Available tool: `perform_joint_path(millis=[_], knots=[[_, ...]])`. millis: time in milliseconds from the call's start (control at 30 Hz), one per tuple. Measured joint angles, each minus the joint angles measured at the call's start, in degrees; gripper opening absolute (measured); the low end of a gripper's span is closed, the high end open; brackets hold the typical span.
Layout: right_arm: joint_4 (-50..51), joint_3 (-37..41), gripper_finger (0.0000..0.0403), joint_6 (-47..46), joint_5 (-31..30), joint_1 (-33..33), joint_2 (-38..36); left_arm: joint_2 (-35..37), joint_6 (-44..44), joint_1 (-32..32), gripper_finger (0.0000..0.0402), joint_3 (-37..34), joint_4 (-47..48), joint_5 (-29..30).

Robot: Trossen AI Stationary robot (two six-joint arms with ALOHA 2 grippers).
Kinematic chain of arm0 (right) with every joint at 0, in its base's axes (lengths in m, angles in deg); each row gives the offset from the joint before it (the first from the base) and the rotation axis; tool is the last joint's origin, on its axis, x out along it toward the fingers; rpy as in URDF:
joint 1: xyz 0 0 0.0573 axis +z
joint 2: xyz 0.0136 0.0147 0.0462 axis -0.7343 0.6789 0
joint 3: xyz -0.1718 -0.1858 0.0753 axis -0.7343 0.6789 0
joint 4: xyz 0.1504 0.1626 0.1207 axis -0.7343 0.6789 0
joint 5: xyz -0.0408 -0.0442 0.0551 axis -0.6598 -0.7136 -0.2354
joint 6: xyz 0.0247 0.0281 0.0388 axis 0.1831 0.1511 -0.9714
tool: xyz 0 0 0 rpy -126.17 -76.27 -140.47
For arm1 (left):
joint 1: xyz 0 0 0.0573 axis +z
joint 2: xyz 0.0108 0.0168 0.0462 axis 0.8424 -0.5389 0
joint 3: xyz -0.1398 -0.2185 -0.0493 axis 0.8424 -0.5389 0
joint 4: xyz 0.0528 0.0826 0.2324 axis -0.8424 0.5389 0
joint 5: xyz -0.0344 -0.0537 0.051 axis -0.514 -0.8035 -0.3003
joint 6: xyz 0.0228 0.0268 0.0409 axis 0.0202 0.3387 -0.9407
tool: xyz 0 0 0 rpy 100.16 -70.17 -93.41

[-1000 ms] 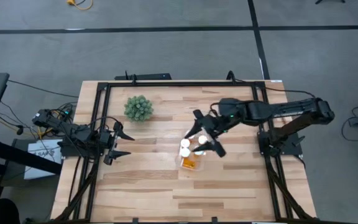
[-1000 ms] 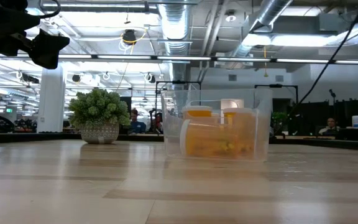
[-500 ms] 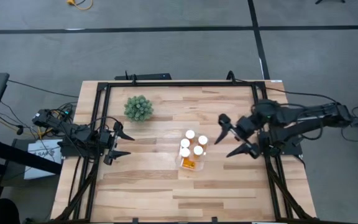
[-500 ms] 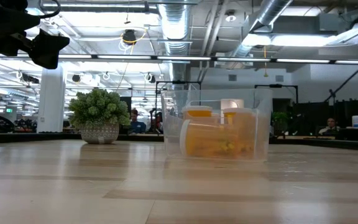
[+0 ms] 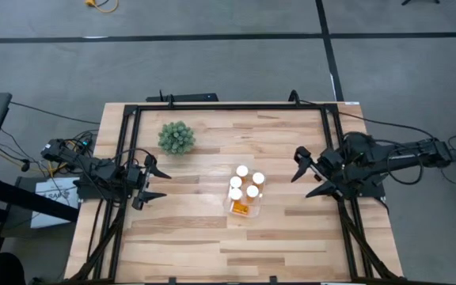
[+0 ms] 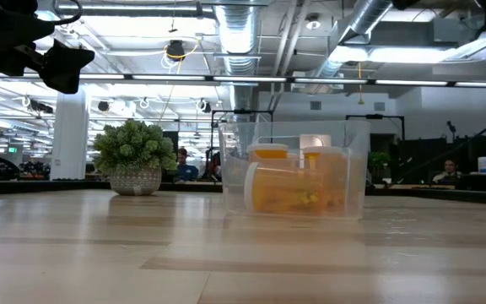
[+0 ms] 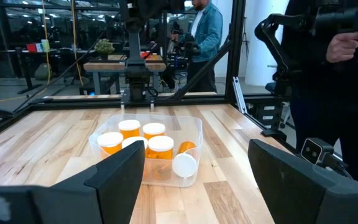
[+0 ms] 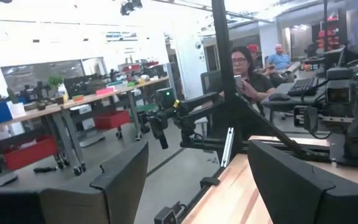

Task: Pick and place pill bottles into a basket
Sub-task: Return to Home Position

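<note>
From above, the right claw (image 5: pixel 301 176) hangs spread wide and empty at the tabletop's (image 5: pixel 196 229) right edge, the left claw (image 5: pixel 163 184) likewise at the left. At table height, pill bottles (image 6: pixel 298 187) fill the basket (image 6: pixel 355 165), a plant (image 6: pixel 133 152) apart. The left wrist view shows one bottle lying flat.

Six pill bottles (image 7: pixel 160 149), one basket (image 6: pixel 357 160), one plant (image 5: pixel 176 138), two arms (image 5: pixel 386 154).
</note>
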Motion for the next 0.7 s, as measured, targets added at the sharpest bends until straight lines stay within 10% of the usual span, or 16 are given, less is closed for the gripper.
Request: perform_joint_path(millis=[700], knots=[[-15.3,14.4,0.0270,-5.7,-4.4,0.0,-8.7,0.0,0.0,0.0,0.0277,0.0,0.0,0.0]])
